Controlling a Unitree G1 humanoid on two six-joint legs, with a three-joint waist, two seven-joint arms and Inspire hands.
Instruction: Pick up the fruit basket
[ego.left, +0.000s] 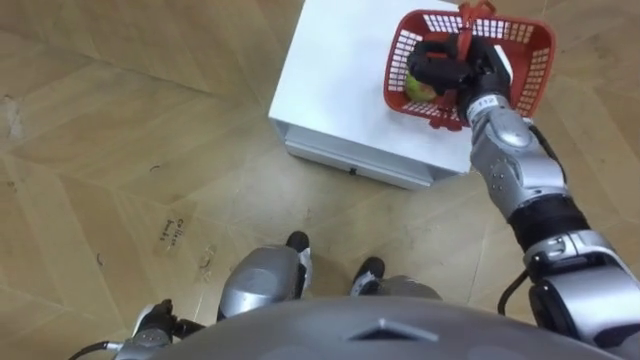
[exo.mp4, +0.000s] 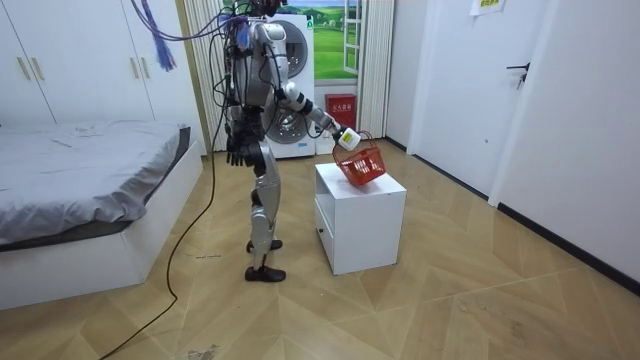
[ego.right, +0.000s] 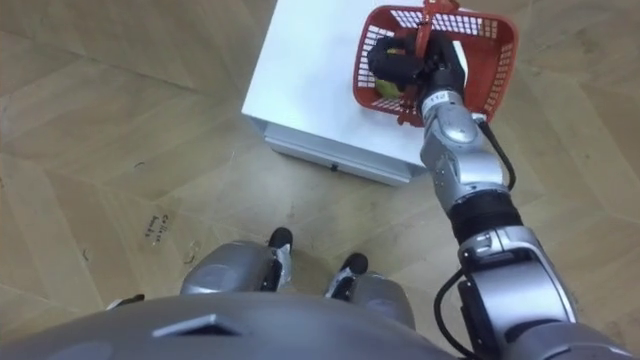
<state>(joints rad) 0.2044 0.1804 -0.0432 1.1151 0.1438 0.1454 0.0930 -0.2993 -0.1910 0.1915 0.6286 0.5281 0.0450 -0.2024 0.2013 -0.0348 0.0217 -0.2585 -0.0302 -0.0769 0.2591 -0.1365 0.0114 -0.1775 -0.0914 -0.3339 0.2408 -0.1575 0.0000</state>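
Note:
The red plastic fruit basket (ego.left: 530, 40) hangs tilted over the white cabinet (ego.left: 340, 80). My right hand (ego.left: 450, 65) reaches over its near rim, with the fingers curled round the red handle (ego.left: 468, 30). A green-yellow fruit (ego.left: 418, 88) lies inside, partly hidden by the hand. In the room view the basket (exo.mp4: 362, 165) sits low over the cabinet top (exo.mp4: 372, 190); I cannot tell whether it still touches. My left hand (exo.mp4: 235, 155) hangs by my hip with relaxed fingers. I stand upright at the cabinet's side.
The cabinet has a drawer front (ego.left: 350, 160) facing my feet. Around it lies bare wooden floor (ego.left: 120, 150). A bed (exo.mp4: 80, 190) stands behind me, a washing machine (exo.mp4: 300, 90) at the back wall, and a door (exo.mp4: 455, 80) on the room view's right.

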